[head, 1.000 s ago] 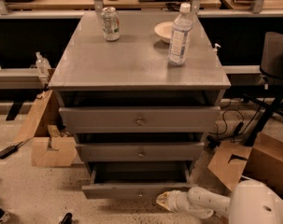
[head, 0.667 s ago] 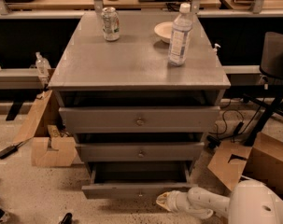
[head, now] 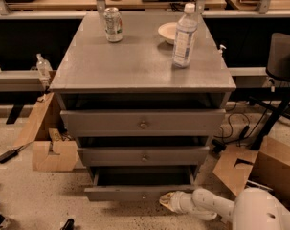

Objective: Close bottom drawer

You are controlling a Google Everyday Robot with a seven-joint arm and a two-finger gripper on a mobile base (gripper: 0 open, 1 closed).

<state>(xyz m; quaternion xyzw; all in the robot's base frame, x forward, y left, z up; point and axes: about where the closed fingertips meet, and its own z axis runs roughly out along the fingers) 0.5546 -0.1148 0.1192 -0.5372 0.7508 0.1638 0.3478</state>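
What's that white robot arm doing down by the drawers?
The robot's gripper is down near the floor, right by the front of the bottom drawer, which sticks out open. It is already pushing it shut. A can, a bottle and a bowl sit on top of the cabinet.

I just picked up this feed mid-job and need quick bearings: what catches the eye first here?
A grey cabinet fills the middle, its bottom drawer pulled out just above the floor. The gripper sits low at the right part of that drawer's front panel, on a white arm coming in from the lower right. On top, toward the back, are a water bottle, a can and a bowl.
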